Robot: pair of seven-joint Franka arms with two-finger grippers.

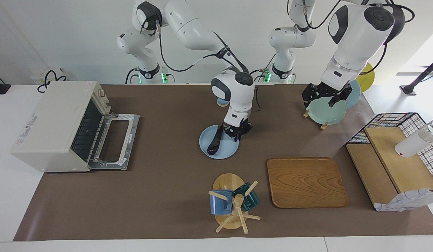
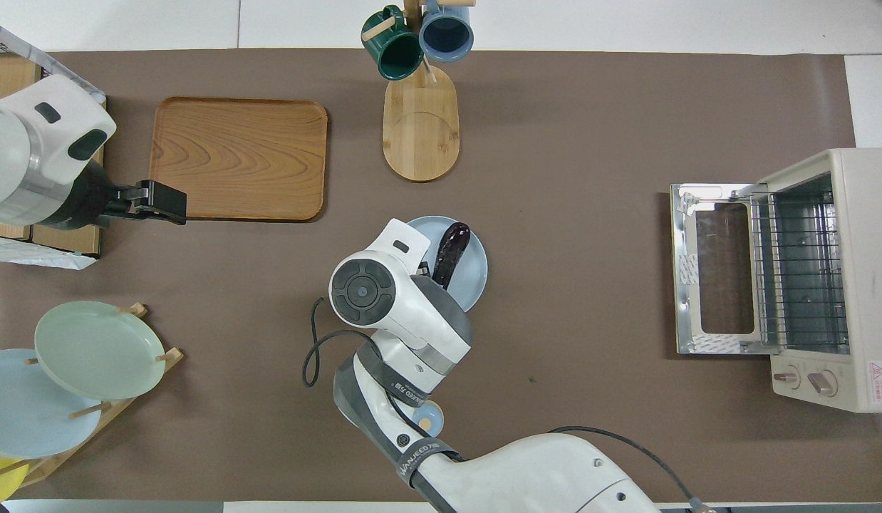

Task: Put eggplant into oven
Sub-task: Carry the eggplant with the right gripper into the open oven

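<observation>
The dark purple eggplant (image 1: 214,142) lies on a light blue plate (image 1: 227,151) in the middle of the table; the overhead view shows the eggplant (image 2: 452,248) too. My right gripper (image 1: 234,135) is down at the eggplant's end nearer the robots, low over the plate. The cream oven (image 1: 50,127) stands at the right arm's end of the table. Its glass door (image 1: 113,140) hangs open and flat and the wire rack is bare; the overhead view shows the oven (image 2: 851,278) too. My left gripper (image 1: 321,102) is open and empty, waiting over the table near the wooden tray.
A wooden tray (image 1: 305,182) and a mug tree (image 1: 230,203) with two mugs stand farther from the robots than the plate. A rack with plates (image 1: 326,112) and a wire basket with wooden boards (image 1: 395,157) are at the left arm's end.
</observation>
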